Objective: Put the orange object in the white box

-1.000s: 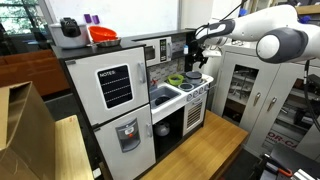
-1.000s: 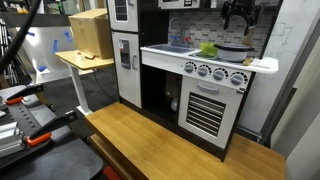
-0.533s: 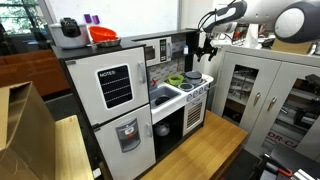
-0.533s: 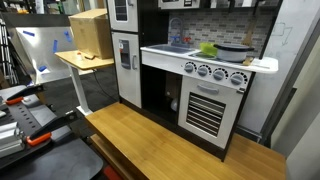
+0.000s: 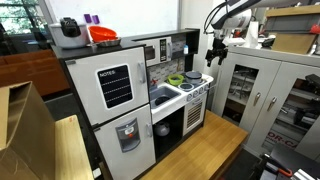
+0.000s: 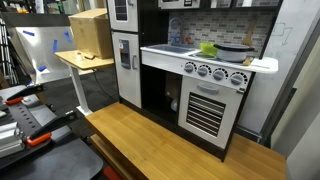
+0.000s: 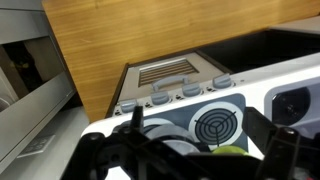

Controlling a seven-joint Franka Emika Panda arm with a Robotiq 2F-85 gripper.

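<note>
Gripper (image 5: 216, 56) higher than before, jaws apart

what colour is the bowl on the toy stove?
Lime green; the bowl shows best in an exterior view.

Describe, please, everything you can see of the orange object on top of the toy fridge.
The orange object looks like a shallow, glossy orange-red plastic dish, lying flat on the white toy fridge, beside a dark pot. Whether they touch is unclear. The open hand hangs well away from it. Finer detail is too small to tell.
</note>
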